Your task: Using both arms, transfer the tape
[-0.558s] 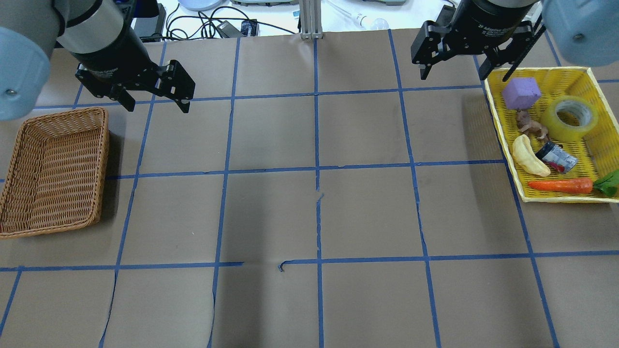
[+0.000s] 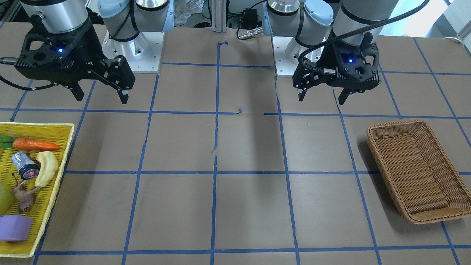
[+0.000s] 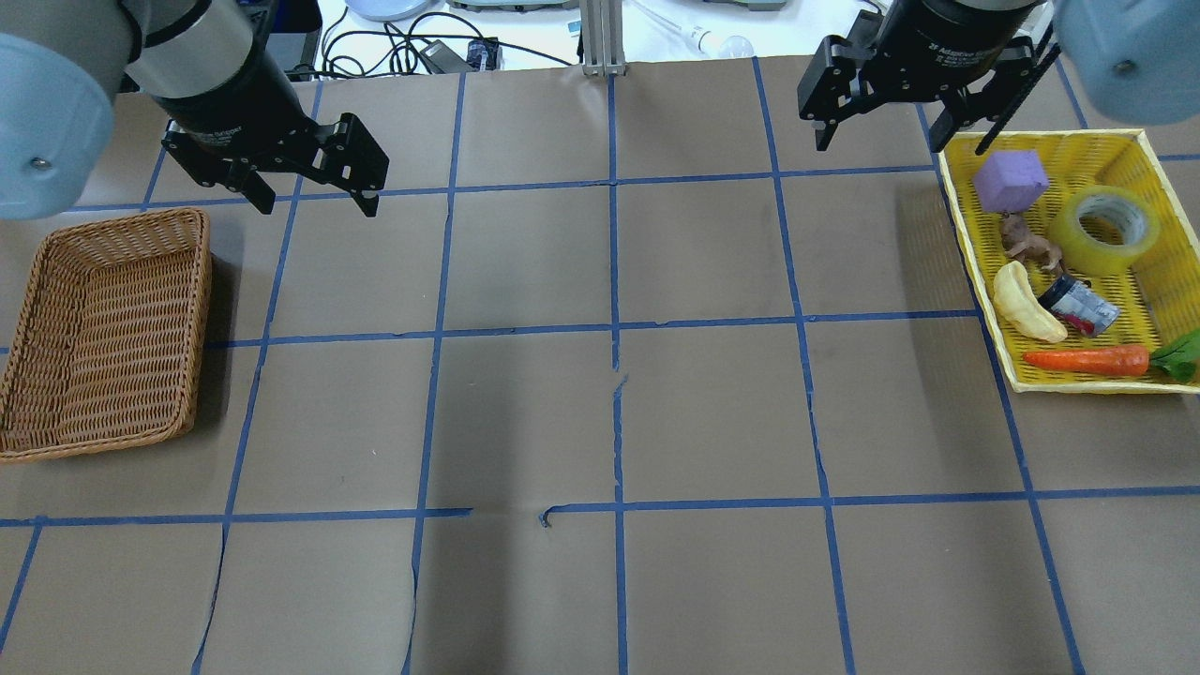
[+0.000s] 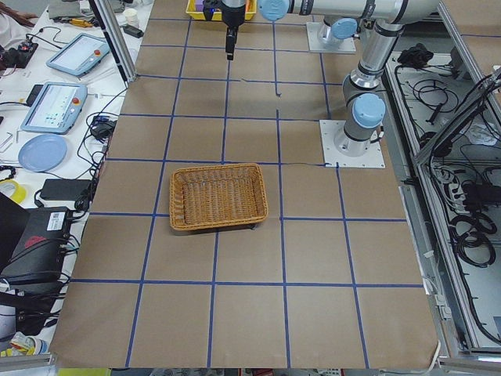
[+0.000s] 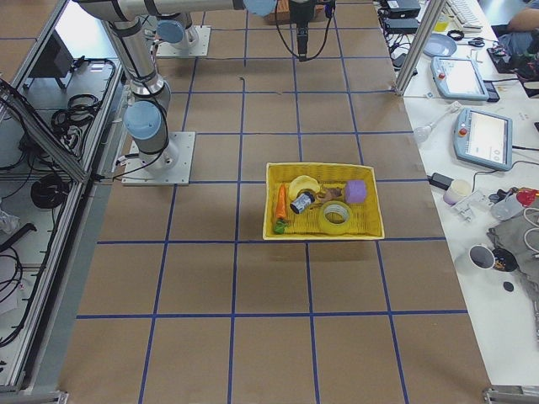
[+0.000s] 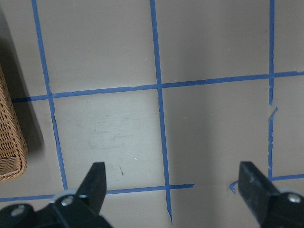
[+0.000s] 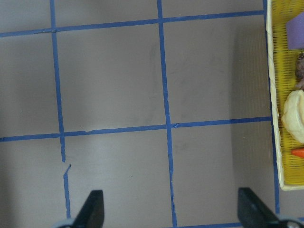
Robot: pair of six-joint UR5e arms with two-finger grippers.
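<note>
The tape (image 3: pixel 1078 239) lies in the yellow tray (image 3: pixel 1050 137) at the table's right end, near the purple block (image 3: pixel 1010 179). A toy banana (image 3: pixel 1027 300), a small jar (image 3: pixel 1078 305) and a carrot (image 3: pixel 1087 358) share the tray. The right gripper (image 3: pixel 879 142) hangs above the table just beside the tray's far inner corner, fingers spread wide and empty. The left gripper (image 3: pixel 312 208) hangs near the wicker basket (image 3: pixel 112 217), fingers likewise spread, holding nothing.

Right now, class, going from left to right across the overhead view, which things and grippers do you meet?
From the left: wicker basket → left gripper → right gripper → purple block → tape.
</note>
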